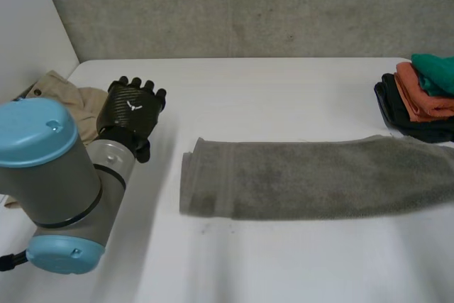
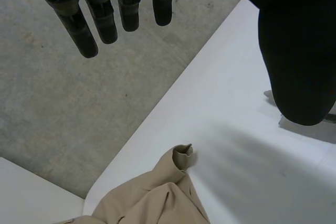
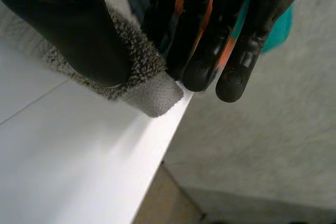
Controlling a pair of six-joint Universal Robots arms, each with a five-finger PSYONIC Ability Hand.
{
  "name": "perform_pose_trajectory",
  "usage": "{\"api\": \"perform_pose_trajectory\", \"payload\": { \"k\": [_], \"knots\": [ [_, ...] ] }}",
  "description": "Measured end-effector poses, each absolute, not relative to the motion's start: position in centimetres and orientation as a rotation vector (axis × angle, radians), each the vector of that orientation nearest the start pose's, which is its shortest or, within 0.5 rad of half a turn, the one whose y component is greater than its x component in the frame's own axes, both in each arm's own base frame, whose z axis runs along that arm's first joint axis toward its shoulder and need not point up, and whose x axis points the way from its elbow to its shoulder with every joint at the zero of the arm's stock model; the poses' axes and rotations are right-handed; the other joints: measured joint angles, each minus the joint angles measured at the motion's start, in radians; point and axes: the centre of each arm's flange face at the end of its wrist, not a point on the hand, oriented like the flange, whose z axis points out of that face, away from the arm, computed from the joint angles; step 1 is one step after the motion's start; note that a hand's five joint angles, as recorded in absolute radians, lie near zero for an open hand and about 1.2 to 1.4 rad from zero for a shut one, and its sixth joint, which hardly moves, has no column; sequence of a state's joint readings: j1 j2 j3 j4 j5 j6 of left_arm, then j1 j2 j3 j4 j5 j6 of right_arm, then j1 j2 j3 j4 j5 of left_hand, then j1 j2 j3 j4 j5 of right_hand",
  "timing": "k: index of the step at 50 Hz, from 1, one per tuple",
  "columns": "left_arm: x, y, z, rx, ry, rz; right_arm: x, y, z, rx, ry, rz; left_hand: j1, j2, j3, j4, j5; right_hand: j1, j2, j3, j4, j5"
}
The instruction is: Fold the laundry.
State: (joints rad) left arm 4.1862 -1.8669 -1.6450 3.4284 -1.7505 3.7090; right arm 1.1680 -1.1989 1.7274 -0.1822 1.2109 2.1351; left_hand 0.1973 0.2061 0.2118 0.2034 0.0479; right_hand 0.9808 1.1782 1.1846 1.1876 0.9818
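**Right hand pinching the towel's corner, left hand loose**

From my screens, the grey terry towel lies folded into a long band across the middle of the white table. Its short end nearer the left arm is doubled over, and the band runs out past the head view's right side.

In the right wrist view, my right hand grips one corner of that towel. The thumb presses the pile against the fingers, and the hemmed tip sticks out just below them. The pinched corner sits right at the table's edge.

My left hand hovers off the towel's doubled end, apart from it. In its own wrist view the fingers are straight and spread from the thumb, holding nothing, with bare table under the palm.

A beige crumpled garment lies in a heap at the table's far left corner, just beside the left hand. One rolled fold points towards the palm.

A stack of folded cloths sits at the far right, just beyond the towel. It has a black one at the bottom, an orange one on that and a teal one on top. The teal one shows behind the right hand's fingers.
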Motion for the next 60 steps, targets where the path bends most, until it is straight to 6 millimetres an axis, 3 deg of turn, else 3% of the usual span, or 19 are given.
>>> {"api": "perform_pose_trajectory", "payload": {
  "k": [3,9,10,11,12,17,22,23,30,31,36,38,42,48,50,54,55,56,60],
  "knots": [
    [-27.3,-24.5,21.8,0.978,1.965,-2.015,5.9,-36.1,17.9,1.010,-1.920,1.529,0.000,0.000,0.000,0.000,0.000,0.001,0.000,0.000,0.000,0.000],
    [-26.7,-24.3,22.2,0.955,1.962,-2.019,19.4,-32.5,21.1,1.328,-1.688,1.914,0.000,0.000,0.000,0.000,0.000,0.006,0.000,0.001,0.001,0.000],
    [-26.7,-24.3,22.2,0.955,1.962,-2.019,19.4,-32.5,21.1,1.328,-1.688,1.914,0.000,0.000,0.000,0.000,0.000,0.006,0.000,0.001,0.001,0.000],
    [-26.5,-24.3,22.4,0.942,1.962,-2.023,24.2,-29.8,21.9,1.461,-1.585,2.054,0.000,0.000,0.000,0.000,0.000,0.006,0.000,0.003,0.001,0.000],
    [-26.3,-24.3,22.5,0.933,1.964,-2.026,27.1,-27.9,21.9,1.551,-1.520,2.131,0.000,0.000,0.000,0.000,0.000,0.006,0.000,0.004,0.001,0.000],
    [-26.1,-24.1,22.6,0.910,1.981,-2.037,35.3,-21.2,19.1,1.898,-1.348,2.274,0.000,0.000,0.000,0.000,0.000,0.006,0.000,0.005,0.001,0.000],
    [-26.0,-24.0,22.5,0.902,1.999,-2.040,38.8,-17.3,15.5,2.115,-1.277,2.248,0.000,0.000,0.000,0.000,0.000,0.006,0.000,0.005,0.001,0.000],
    [-26.0,-23.9,22.4,0.900,2.006,-2.039,39.6,-16.2,14.0,2.184,-1.260,2.213,0.000,0.000,0.000,0.000,0.000,-0.208,-0.259,-0.258,-0.261,-0.230],
    [-26.2,-23.9,22.3,0.902,2.012,-2.042,39.8,-15.6,12.9,2.220,-1.306,2.153,0.000,0.000,0.000,0.000,0.000,-0.583,-0.683,-0.686,-0.686,-0.647],
    [-26.3,-23.9,22.4,0.902,2.008,-2.049,39.1,-16.4,13.8,2.160,-1.396,2.155,0.000,0.000,0.000,0.000,0.000,-0.773,-0.946,-0.954,-0.943,-0.897],
    [-26.7,-24.0,23.0,0.901,1.992,-2.075,37.0,-18.6,16.2,1.979,-1.641,2.169,0.000,0.000,0.000,0.000,0.000,-0.780,-0.961,-0.975,-0.955,-0.916],
    [-27.2,-23.9,23.4,0.908,1.977,-2.102,34.1,-20.7,17.9,1.768,-1.946,2.146,0.000,0.000,0.000,0.000,0.000,-0.780,-0.961,-0.975,-0.955,-0.916],
    [-28.3,-23.5,23.5,0.941,1.968,-2.127,30.0,-22.6,17.5,1.541,-2.281,2.005,0.000,0.000,0.000,0.000,0.000,-0.780,-0.961,-0.975,-0.955,-0.916],
    [-29.3,-23.0,23.1,0.985,1.975,-2.132,26.7,-23.9,16.1,1.426,-2.397,1.859,0.000,0.000,0.000,0.000,0.000,-0.776,-0.958,-0.971,-0.952,-0.914],
    [-30.1,-22.7,22.3,1.026,1.988,-2.121,24.1,-24.9,14.2,1.397,-2.405,1.716,0.000,0.000,0.000,0.000,0.000,-0.681,-0.826,-0.842,-0.846,-0.811],
    [-30.5,-22.4,21.8,1.049,1.997,-2.112,22.7,-25.5,13.1,1.390,-2.384,1.640,0.000,0.000,0.000,0.000,0.000,-0.262,-0.317,-0.350,-0.356,-0.364],
    [-30.5,-22.4,21.8,1.052,1.998,-2.112,22.6,-25.6,13.0,1.387,-2.380,1.634,0.000,0.000,0.000,0.000,0.000,-0.262,-0.317,-0.350,-0.356,-0.364],
    [-30.6,-22.3,21.7,1.058,2.000,-2.110,22.1,-26.0,12.8,1.373,-2.363,1.621,0.000,0.000,0.000,0.000,0.000,-0.143,-0.071,-0.084,-0.095,-0.115],
    [-30.7,-22.2,21.7,1.062,1.999,-2.112,21.5,-27.0,13.2,1.334,-2.282,1.644,0.000,0.000,0.000,0.000,0.000,-0.095,-0.018,-0.002,-0.003,-0.043]
  ]
}}
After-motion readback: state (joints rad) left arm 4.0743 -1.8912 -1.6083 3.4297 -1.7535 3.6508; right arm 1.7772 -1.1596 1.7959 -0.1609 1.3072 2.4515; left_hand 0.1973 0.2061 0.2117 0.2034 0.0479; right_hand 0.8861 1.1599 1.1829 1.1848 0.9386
